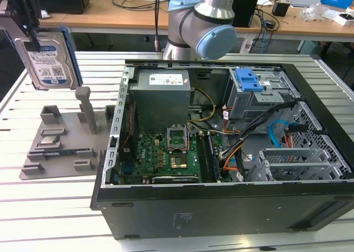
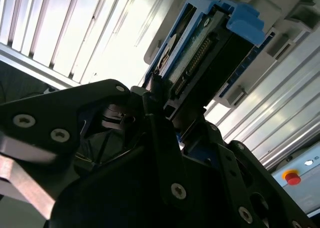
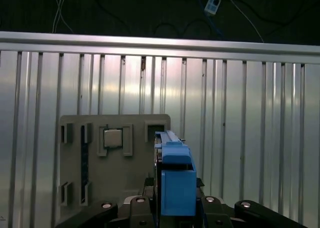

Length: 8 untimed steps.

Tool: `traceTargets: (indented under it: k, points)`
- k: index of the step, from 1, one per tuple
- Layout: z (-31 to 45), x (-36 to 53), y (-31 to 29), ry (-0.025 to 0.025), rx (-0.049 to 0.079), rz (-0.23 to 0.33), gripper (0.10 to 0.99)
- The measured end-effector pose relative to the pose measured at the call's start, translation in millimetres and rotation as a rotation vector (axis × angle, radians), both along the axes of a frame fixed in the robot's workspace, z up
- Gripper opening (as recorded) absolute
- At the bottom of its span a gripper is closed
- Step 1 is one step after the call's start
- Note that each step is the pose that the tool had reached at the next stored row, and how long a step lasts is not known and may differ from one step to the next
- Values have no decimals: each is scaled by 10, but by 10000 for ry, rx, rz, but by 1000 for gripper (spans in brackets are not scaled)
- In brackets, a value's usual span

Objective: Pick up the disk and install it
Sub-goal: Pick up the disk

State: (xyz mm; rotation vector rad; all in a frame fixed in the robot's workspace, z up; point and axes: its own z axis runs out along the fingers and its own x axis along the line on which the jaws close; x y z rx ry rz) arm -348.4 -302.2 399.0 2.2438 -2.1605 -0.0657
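My gripper [image 1: 32, 37] is clamped on the disk [image 1: 47, 61] and holds it on edge in the air above the grey holder plate [image 1: 61, 147]. This is to the exterior view's left of the open computer case [image 1: 221, 208]. In the first wrist view, the disk's blue bracket [image 3: 176, 180] stands between my jaws.

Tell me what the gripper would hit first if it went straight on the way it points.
Probably the grey fixture plate directly beyond the disk it holds, though depth is unclear.

Silver arm [image 1: 219, 2] w/ lt-blue joint caps [image 1: 217, 42], black screw-studded claw [image 2: 172, 108].
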Motion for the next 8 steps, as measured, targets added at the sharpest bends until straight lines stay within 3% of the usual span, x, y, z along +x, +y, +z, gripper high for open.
traceTargets:
  k: [8]
  points:
    - [147,10,18,38,-6,0,365]
